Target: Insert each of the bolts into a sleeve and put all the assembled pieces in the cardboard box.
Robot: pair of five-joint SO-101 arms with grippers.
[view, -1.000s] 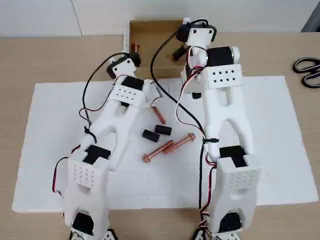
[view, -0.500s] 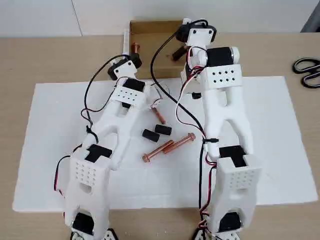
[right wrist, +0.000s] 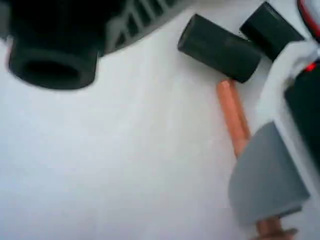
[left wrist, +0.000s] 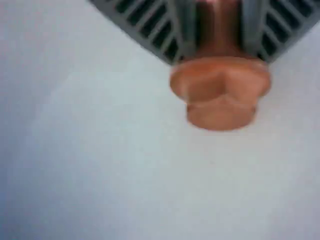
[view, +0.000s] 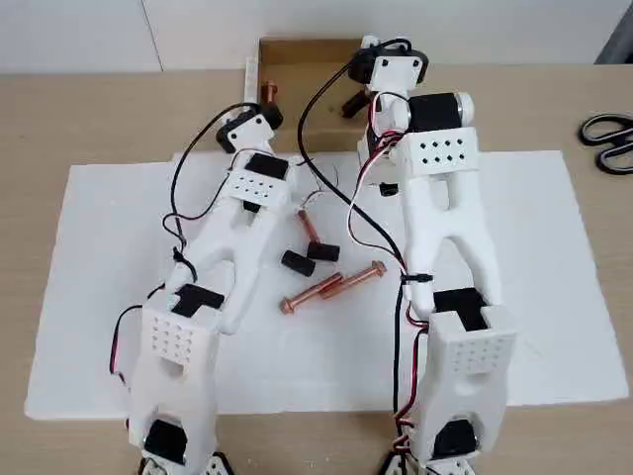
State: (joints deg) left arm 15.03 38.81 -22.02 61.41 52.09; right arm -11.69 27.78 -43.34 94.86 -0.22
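Seeing left gripper (left wrist: 220, 50) clamped on bolt (left wrist: 220, 92) just under the head; shank cut off at left wrist frame edge. From right wrist, catching its tip right at mat sleeve (right wrist: 220, 47), second sleeve (right wrist: 270, 30) just beside; can't tell touching or entered. Got right gripper (right wrist: 75, 30) closed on held sleeve (right wrist: 50, 65), bore toward camera; from above, mostly hidden under the arm (view: 440, 188). Spotting two loose bolts (view: 354, 280) near of the sleeves, box (view: 307, 44) at far edge, contents part-hidden by cables (view: 321, 89).
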